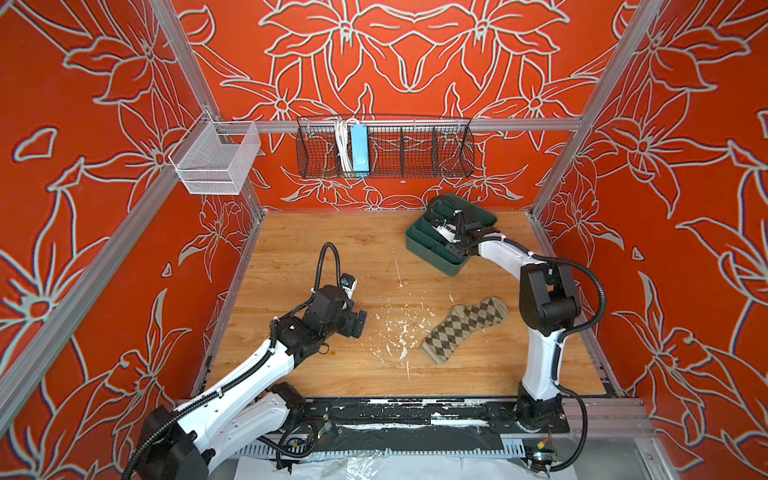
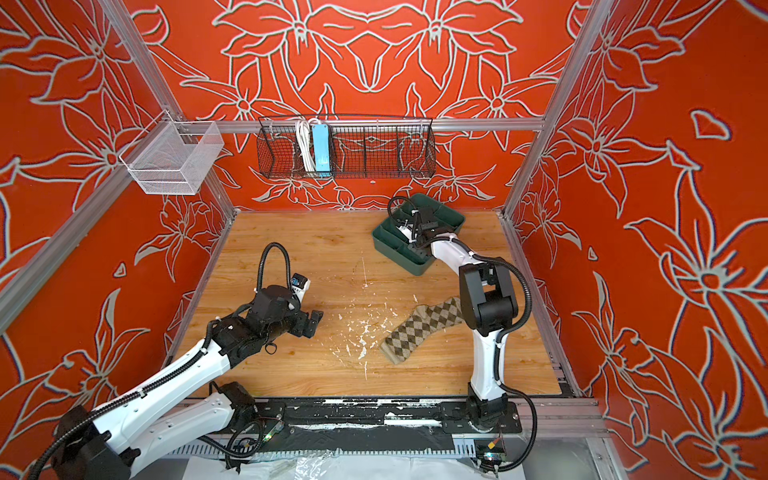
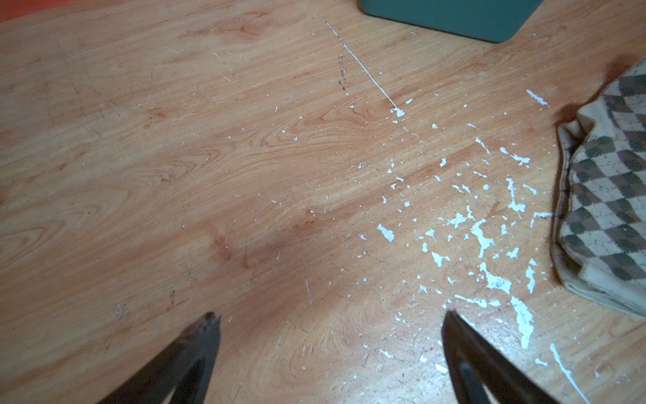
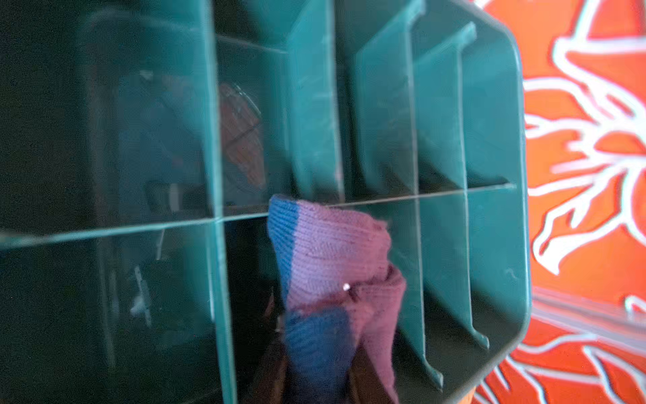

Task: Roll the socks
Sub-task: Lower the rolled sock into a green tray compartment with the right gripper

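Two socks show. The right pincer grips the bunched purple sock inside the green tray, far right, probably stowing it. Which compartment is unclear; the others look empty. Next, release it there. The argyle sock lies unrolled near-right on the table. The left pincer gapes empty, left of it.

free room: bare counter left of the green tray, scuffed but unobstructed. obstacles: argyle sock lying flat on the near side of the tray; inside the tray, upright dividers leave narrow slots, one partly blocked by a bunched purple sock.
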Tool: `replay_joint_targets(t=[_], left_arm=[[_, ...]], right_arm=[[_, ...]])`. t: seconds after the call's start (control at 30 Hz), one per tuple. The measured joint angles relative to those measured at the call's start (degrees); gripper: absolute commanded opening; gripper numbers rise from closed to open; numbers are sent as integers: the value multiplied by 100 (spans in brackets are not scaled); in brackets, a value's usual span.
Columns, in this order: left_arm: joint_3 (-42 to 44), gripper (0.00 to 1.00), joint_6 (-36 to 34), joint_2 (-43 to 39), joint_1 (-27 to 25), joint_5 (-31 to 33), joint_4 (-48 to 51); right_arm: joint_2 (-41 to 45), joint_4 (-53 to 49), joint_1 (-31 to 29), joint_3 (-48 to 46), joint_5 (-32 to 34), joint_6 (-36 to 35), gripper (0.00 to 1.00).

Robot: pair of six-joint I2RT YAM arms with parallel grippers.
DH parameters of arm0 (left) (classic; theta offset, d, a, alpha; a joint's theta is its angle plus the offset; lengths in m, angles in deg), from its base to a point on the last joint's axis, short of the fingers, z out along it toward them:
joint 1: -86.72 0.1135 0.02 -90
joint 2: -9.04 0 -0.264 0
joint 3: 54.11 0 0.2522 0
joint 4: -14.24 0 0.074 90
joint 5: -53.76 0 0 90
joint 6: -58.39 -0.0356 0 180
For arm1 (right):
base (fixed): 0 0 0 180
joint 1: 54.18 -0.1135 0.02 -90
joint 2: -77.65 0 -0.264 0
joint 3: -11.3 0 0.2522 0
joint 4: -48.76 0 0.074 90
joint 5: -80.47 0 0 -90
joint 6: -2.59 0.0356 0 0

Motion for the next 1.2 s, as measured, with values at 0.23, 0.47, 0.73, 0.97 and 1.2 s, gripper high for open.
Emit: replay_joint_targets(t=[0.23, 0.47, 0.73, 0.97, 1.2], left_arm=[[0, 97, 79, -409, 0, 157, 214], [-4, 97, 153, -955, 0, 413, 509], [-221, 97, 249, -1716, 0, 730, 1141], [-435, 97, 317, -2245, 0, 868, 1547], [-439, 97, 608, -2479, 0, 920, 1871]], right_arm=[[-363, -83, -868, 155, -319, -197, 0], [-313, -151, -1810, 37, -955, -680, 0], [256, -1019, -2612, -590, -2190, -1615, 0], [103, -2426, -2409, -85, -2618, -1888, 0], [-170, -2699, -2356, 173, -2664, -1696, 0]])
